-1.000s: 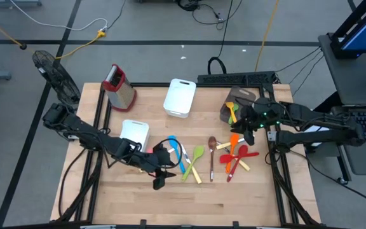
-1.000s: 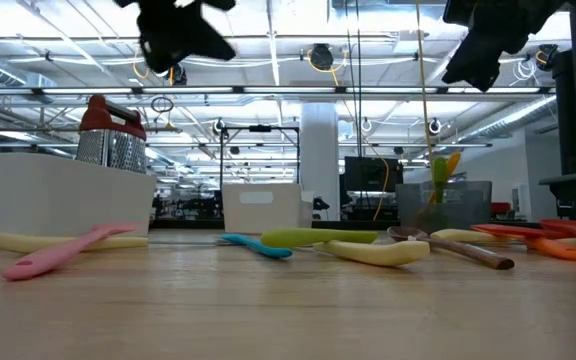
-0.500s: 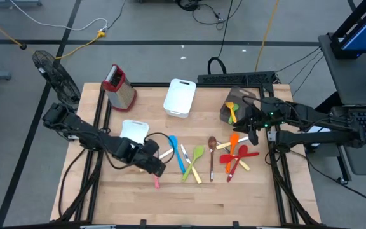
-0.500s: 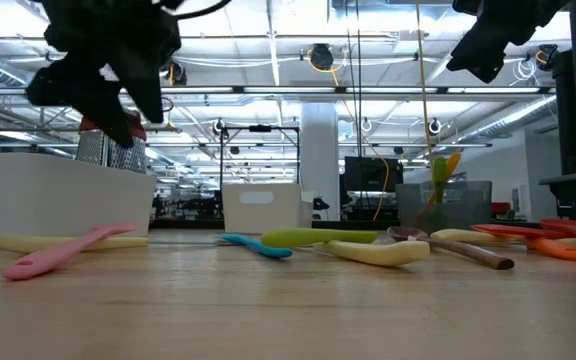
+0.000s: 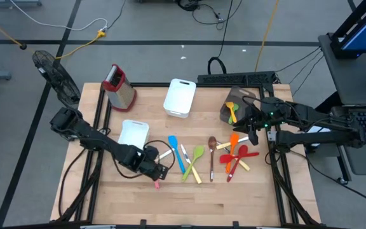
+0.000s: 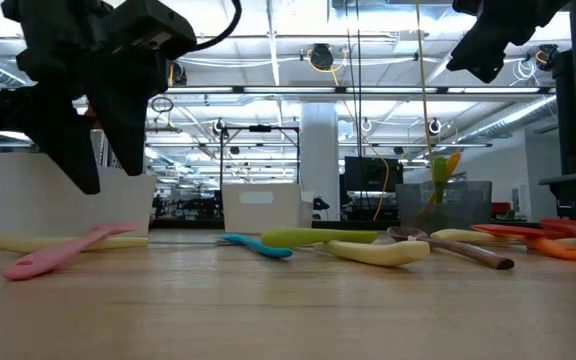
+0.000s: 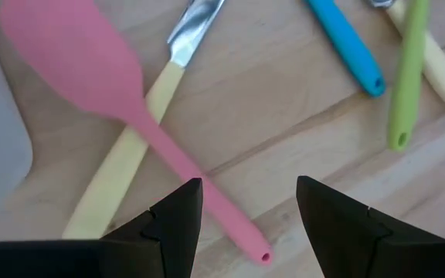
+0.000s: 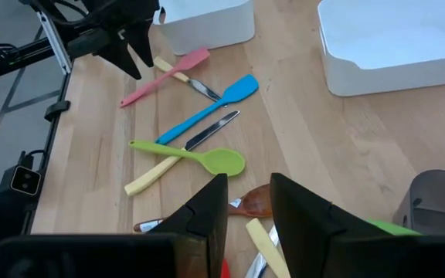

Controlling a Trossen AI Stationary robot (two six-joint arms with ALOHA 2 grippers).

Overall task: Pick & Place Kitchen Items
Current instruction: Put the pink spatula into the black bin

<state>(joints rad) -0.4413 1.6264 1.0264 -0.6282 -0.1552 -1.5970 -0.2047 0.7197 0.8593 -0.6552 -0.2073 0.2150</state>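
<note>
Bare wood flanks the pink spatula [image 7: 91, 85]; a cream-handled knife [image 7: 141, 131] crosses beneath.

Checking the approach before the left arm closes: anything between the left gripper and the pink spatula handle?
Nothing visible does. The left gripper hangs open just above the pink spatula, its handle end lying between the fingers. A cream-handled knife crosses under the spatula near its blade, away from that end.

Two dark jointed arms, black cables, pointed black fingers [image 7: 178, 224]
</note>
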